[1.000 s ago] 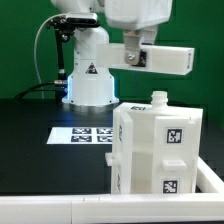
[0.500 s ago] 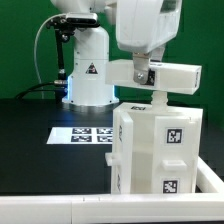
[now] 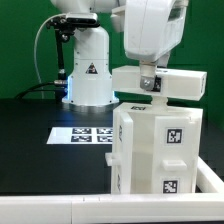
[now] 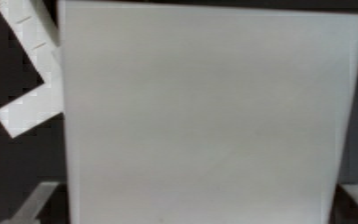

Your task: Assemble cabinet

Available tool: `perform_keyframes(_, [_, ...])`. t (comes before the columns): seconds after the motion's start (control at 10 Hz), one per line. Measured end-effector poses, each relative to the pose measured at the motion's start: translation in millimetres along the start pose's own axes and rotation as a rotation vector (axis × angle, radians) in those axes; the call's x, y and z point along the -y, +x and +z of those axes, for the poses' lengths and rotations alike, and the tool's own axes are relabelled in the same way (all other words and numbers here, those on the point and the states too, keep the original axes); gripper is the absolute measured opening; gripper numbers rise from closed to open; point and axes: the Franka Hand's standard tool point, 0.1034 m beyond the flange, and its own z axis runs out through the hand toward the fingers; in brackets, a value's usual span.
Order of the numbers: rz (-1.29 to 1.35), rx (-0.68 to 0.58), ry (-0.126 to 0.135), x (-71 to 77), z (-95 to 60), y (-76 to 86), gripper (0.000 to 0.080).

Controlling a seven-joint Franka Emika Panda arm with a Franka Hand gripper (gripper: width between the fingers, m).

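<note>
Toward the middle of the black surface lies the marker board, flat and apart from the work. Rightward, at the surface's near edge, stands the cabinet: rigid white plastic slabs, probably light, smooth-faced and likely slippery, so a hold across a slab's opposite flat faces seems safest. Above its top hovers the gripper, jaws wide, carrying a white slab level; in the wrist view that slab fills the frame.

We read no words or numbers; only square marker tags on the held slab, cabinet and marker board, lower centre.
</note>
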Motion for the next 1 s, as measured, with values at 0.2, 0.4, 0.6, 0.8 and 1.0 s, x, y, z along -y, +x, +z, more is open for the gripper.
perform_keyframes(0.2, [0.004,0.0,0.003,2.6,4.1,4.4,0.0555])
perform_keyframes(0.4, [0.007,0.003,0.008,1.7,12.3,3.3,0.0555])
perform_keyframes(0.6, [0.006,-0.011,-0.012,-3.0,13.4,3.4,0.0555])
perform_keyframes(0.8, [0.011,-0.015,-0.018,-4.1,13.9,2.0,0.0555])
perform_keyframes(1.0, [0.016,-0.004,-0.018,-3.2,13.9,2.2,0.0555])
